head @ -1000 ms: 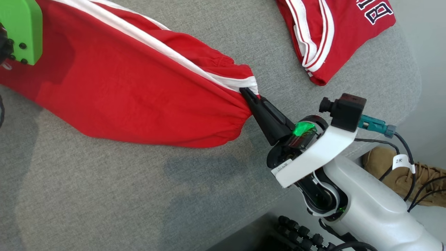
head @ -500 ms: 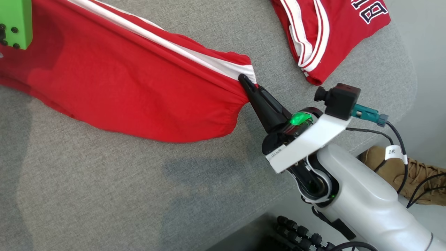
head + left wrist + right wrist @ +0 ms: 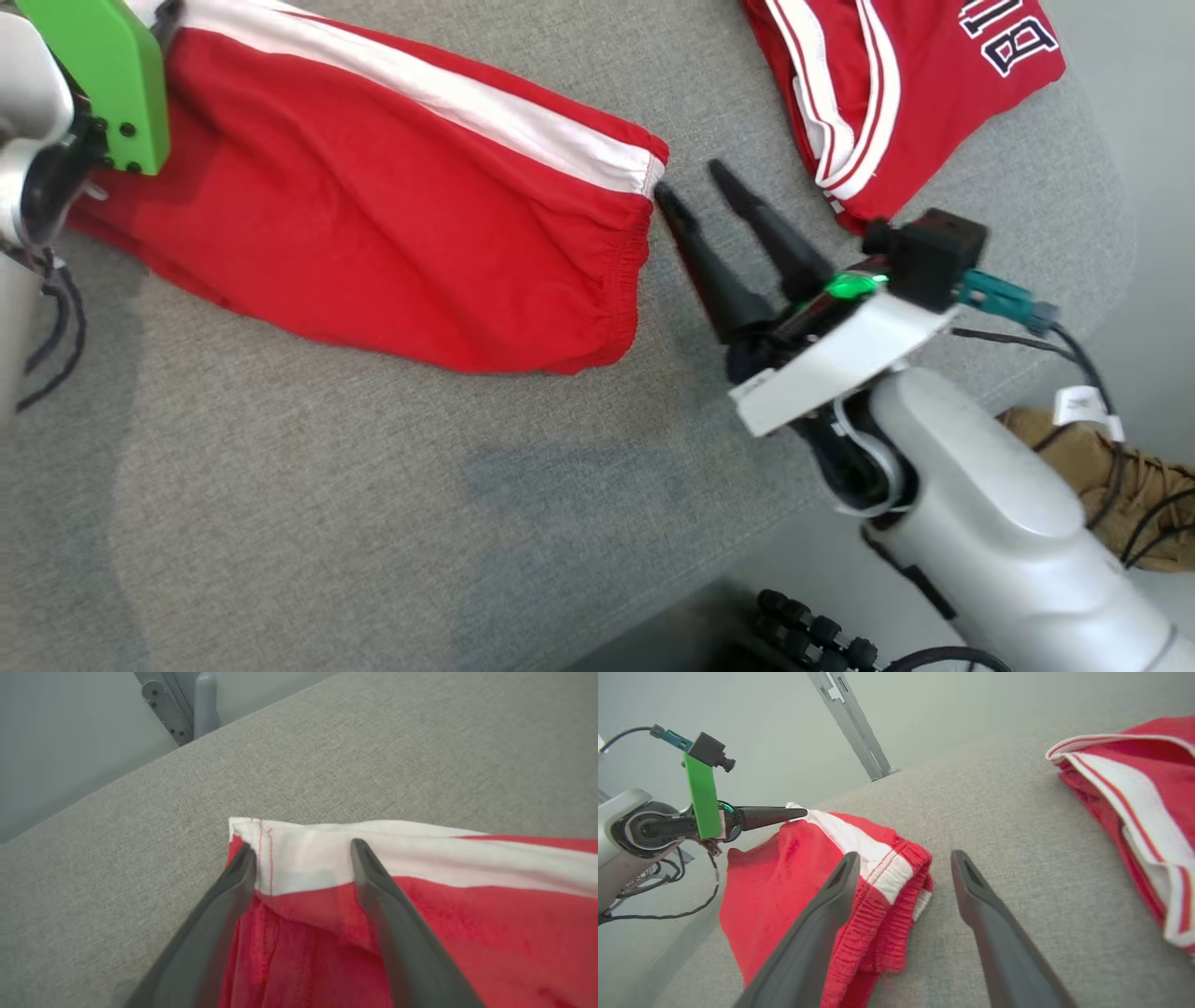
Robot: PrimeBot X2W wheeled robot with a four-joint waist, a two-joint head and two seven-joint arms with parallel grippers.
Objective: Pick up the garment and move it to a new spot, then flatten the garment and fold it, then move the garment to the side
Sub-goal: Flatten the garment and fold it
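The bench (image 3: 373, 485) is covered in grey woven cloth, and its far right corner is rounded. Two things lie directly on it. Red shorts (image 3: 373, 243) with a broad white side stripe lie spread at the upper left of the head view, the gathered elastic band turned to the right, the cloth lightly rumpled. A red jersey (image 3: 896, 84), trimmed in white and dark red bands and with dark white-edged lettering, lies at the upper right near the rounded corner. The two are apart, a strip of bare grey between them. The near half of the bench is bare.
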